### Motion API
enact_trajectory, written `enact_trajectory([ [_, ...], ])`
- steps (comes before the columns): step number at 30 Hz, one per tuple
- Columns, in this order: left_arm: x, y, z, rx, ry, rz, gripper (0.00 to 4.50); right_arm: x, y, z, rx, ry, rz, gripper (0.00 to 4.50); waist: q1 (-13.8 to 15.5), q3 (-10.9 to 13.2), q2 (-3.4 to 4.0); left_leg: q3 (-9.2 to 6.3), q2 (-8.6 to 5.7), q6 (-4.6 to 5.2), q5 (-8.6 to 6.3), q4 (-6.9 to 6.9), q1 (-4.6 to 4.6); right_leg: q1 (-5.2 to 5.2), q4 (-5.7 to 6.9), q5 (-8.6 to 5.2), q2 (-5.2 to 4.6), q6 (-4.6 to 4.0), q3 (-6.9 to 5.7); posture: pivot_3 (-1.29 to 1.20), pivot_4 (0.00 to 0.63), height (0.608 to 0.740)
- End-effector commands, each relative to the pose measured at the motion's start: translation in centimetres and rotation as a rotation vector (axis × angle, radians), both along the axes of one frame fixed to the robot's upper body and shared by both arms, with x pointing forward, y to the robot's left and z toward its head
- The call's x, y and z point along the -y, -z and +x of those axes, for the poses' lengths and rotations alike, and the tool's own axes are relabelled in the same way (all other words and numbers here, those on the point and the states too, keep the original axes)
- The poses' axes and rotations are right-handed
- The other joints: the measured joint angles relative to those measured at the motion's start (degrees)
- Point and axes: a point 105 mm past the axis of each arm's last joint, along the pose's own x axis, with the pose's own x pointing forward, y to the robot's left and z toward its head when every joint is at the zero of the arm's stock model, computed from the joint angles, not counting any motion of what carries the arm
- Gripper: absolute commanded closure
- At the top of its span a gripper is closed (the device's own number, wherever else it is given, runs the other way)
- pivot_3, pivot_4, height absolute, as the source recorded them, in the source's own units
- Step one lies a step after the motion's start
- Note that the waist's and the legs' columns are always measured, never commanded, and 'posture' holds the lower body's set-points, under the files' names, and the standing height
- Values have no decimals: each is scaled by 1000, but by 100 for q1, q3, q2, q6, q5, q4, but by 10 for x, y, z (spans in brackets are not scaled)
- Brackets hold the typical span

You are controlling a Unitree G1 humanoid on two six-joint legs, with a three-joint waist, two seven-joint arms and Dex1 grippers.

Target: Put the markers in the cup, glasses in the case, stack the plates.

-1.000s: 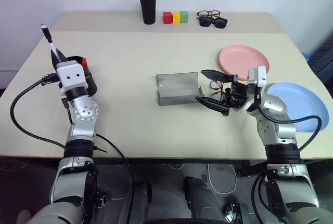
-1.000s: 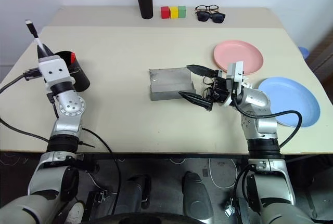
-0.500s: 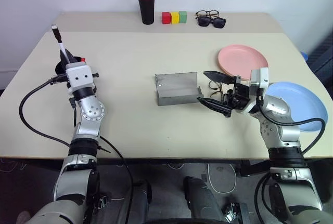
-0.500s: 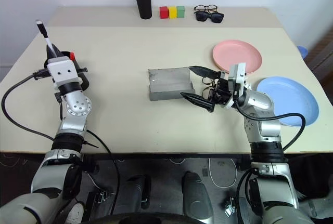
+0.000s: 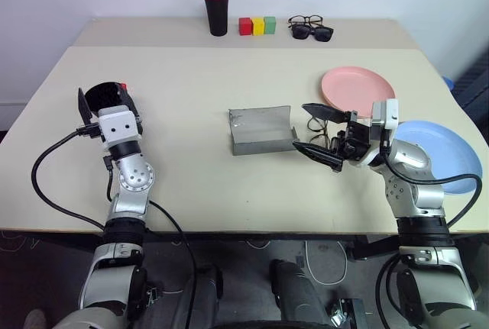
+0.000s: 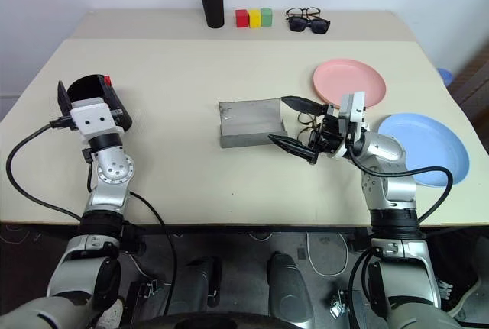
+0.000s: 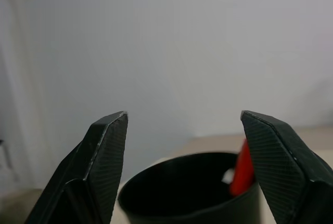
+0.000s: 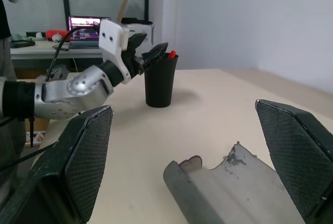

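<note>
Black cup (image 5: 107,98) at table's left edge, red marker (image 7: 242,168) standing inside. Left gripper (image 7: 200,169), pinching the white marker over the cup a second ago, now spread, empty; marker likely dropped in. Right gripper (image 5: 319,136) spread beside open grey case (image 5: 261,130); wire-framed glasses (image 5: 317,126) next.

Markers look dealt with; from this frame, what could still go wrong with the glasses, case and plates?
1. The right gripper hovers open beside the glasses, which lie close against the open grey case; a pinch might bend the thin frame or nudge the case.
2. The blue plate overhangs the table edge near the right arm, so a brush could tip it off.
3. The left gripper, open just over the cup, could topple it when withdrawing.
</note>
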Motion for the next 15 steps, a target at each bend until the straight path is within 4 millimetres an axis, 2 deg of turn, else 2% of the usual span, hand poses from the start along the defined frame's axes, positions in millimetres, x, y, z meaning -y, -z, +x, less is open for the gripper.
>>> enact_trajectory([
  [1, 69, -8, 8, -209, 384, 81, 933, 14, -8, -6, 4, 55, -29, 0, 56, 0, 0, 1, 0, 0, 0, 0, -1, -1, -2, 0, 0, 0, 1, 0, 150, 740],
  [3, 122, -1, -2, -365, 723, 258, 933, 26, -3, -12, -37, 116, -65, 0, 60, 0, 1, 2, -1, 2, -1, -2, -1, -2, -2, -1, 1, -1, 2, 0, 150, 740],
  [5, 146, 6, -11, -478, 940, 258, 933, 38, 2, -22, -63, 166, -110, 0, 58, -2, 3, 0, 0, 2, -1, -9, -2, -5, -1, -3, 4, -4, 1, 0, 150, 740],
  [9, 160, 7, -10, -582, 1120, 230, 933, 57, 13, -37, -99, 279, -203, 0, 17, -2, 3, 4, 6, 3, -1, -6, 3, -6, -4, -14, 8, -21, 3, 0, 150, 740],
  [12, 174, 14, -5, -716, 1251, 353, 933, 76, 22, -55, -132, 385, -268, 0, 10, -2, 3, 4, 8, 3, -1, -1, 6, -6, -1, -16, 12, -23, 4, 0, 150, 740],
  [15, 179, 25, 6, -883, 1328, 445, 933, 87, 26, -68, -147, 456, -291, 0, 27, -3, 2, 7, 7, 4, -2, 2, 3, -2, -14, -21, 12, -30, 6, 0, 150, 740],
])
